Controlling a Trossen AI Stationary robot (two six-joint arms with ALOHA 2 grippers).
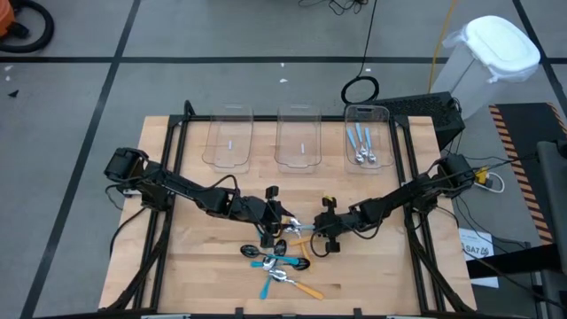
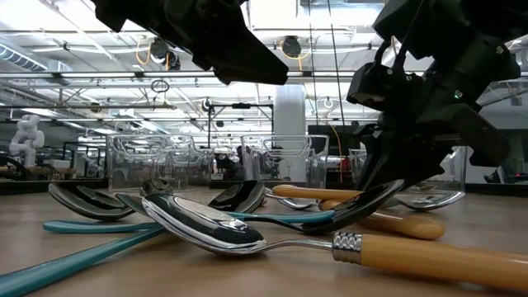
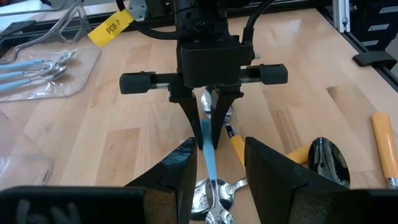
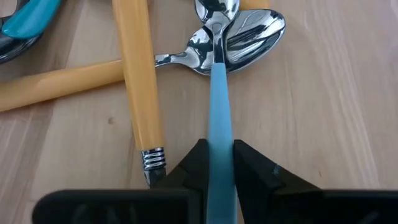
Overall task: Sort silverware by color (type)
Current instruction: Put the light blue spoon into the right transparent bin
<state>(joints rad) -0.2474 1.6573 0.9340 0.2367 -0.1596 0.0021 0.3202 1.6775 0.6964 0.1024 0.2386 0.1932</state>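
Observation:
A pile of spoons (image 1: 279, 266) lies near the table's near edge, with teal, orange and light-blue handles. My right gripper (image 4: 217, 149) is shut on a light-blue spoon (image 4: 217, 93) whose silver bowl (image 4: 216, 12) overlaps the bowl of an orange-handled spoon (image 4: 137, 81). My left gripper (image 3: 214, 168) faces it from the table's left. It is partly open, and its fingers are well above the table. In the high view the two grippers (image 1: 282, 223) (image 1: 321, 232) meet just beyond the pile. My right gripper pinches the light-blue spoon's handle (image 4: 219, 134) between its two fingers, which come from above and point down (image 3: 208, 134). The handle slants away below the fingers toward my left gripper. Whether the bowl rests on the spoons under it, I cannot tell.
Three clear bins stand along the far edge. The left one (image 1: 229, 137) and the middle one (image 1: 299, 137) hold no spoons, and the right one (image 1: 366, 137) holds light-blue spoons (image 1: 361, 146). Another orange handle (image 3: 382, 143) and a black-bowled spoon (image 3: 329, 158) lie close by. Metal frame rails (image 1: 409, 177) flank the board.

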